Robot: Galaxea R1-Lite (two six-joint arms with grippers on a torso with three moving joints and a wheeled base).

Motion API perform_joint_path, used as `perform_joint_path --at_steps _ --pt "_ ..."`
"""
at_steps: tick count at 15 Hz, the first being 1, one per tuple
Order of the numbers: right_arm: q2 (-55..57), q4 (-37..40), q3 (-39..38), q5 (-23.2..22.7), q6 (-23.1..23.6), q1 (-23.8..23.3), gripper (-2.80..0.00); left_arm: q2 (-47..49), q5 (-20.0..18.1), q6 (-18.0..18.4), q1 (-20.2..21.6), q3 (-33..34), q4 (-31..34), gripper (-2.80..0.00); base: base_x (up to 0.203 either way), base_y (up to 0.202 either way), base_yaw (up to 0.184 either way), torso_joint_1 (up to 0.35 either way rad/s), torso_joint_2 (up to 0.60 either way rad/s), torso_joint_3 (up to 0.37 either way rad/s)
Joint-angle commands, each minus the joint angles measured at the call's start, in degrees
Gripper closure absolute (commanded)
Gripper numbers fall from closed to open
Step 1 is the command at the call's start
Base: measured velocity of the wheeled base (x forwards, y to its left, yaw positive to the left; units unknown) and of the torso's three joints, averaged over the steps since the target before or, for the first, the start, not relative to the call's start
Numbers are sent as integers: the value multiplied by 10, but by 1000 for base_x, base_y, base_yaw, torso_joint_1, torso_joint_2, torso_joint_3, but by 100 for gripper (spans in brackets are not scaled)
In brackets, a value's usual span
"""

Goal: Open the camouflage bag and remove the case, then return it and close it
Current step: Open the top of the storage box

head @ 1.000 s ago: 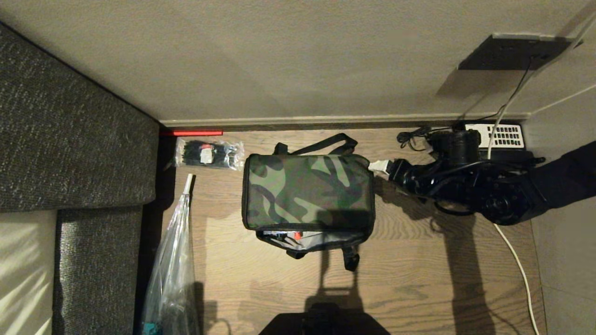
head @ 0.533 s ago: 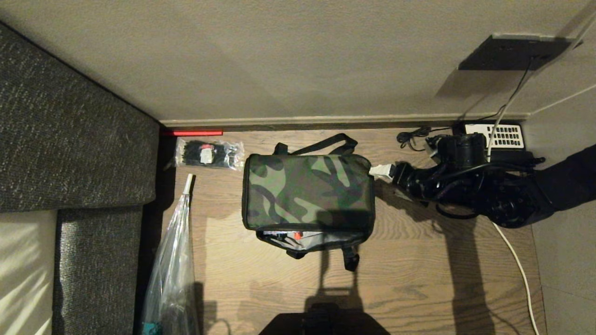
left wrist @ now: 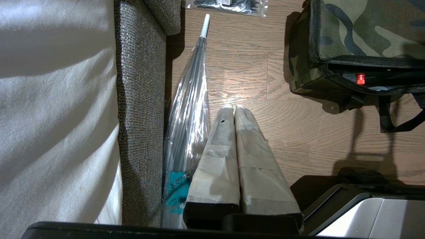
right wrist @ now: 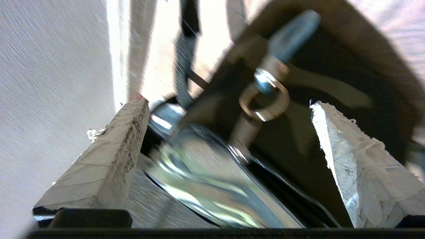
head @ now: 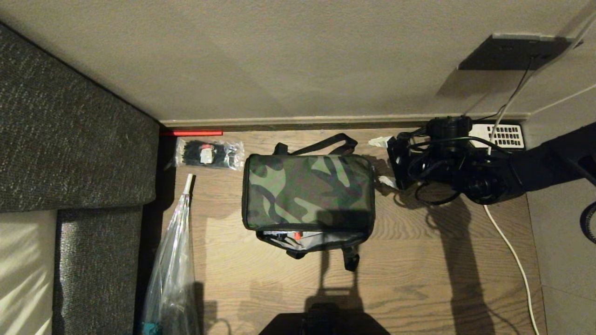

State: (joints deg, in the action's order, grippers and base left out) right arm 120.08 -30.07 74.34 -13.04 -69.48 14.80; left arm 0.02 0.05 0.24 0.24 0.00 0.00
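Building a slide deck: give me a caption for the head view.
Open right gripper beside the camouflage bag on the wood floor.

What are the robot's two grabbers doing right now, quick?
Left gripper: shut, holding nothing, parked above the floor.
Right gripper: open, empty, beside the bag.

Black arm (head: pixel 470 174), pale taped fingers (left wrist: pixel 229 149)
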Motion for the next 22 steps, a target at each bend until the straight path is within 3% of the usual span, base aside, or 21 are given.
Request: perform_joint_path --at_steps 1,5,8,10,11,12,17,19,22 --pt "40 1 41 1 -28 1 -280 -1 0 0 0 1 0 0 0 0 0 0 0 0" --pt "72 -8 53 5 -1 1 -280 -1 0 0 0 1 0 0 0 0 0 0 0 0" --pt "75 -15 49 35 -8 1 -280 -1 0 0 0 1 0 0 0 0 0 0 0 0" --pt "77 -19 50 80 -34 3 -280 0 0 0 0 2 0 0 0 0 0 0 0 0" --pt "75 -24 54 85 -43 5 -221 -1 0 0 0 1 0 0 0 0 0 0 0 0" --pt "73 -28 53 83 -46 5 0 -1 0 0 0 1 0 0 0 0 0 0 0 0" --pt "57 -30 51 35 -101 5 0 -1 0 0 0 2 0 0 0 0 0 0 0 0" --pt "58 -31 46 35 -92 10 0 -1 0 -1 0 2 0 0 0 0 0 0 0 0" --pt "60 -29 39 31 -28 10 0 -1 0 0 0 1 0 0 0 0 0 0 0 0"
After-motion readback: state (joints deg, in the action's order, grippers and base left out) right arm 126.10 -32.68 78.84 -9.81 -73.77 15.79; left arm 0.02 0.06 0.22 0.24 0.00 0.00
